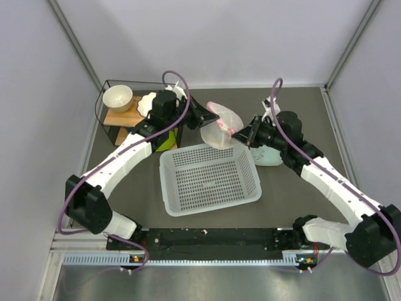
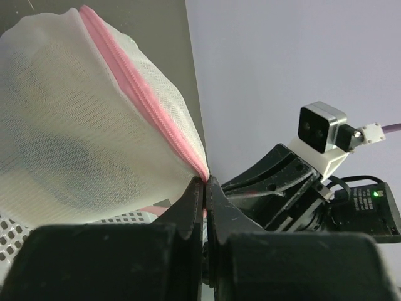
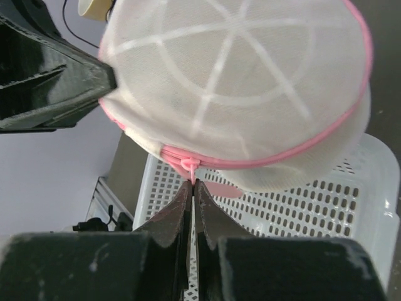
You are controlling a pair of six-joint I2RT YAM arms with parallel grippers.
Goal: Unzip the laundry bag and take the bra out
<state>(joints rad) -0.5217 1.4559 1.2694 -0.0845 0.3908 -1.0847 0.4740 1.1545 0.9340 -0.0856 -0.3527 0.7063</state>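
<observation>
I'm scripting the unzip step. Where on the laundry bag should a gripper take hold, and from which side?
Pinch the pink zip pull on the laundry bag, coming from the right arm's side, as the right gripper does: it is a thin tab sticking out of the soft mesh dome. The left gripper braces by pinching the pink zip rim elsewhere.

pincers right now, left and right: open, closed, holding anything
Left pincer: closed, pinching the pink zip rim of the laundry bag.
Right pincer: closed on the bag's zip pull.
</observation>
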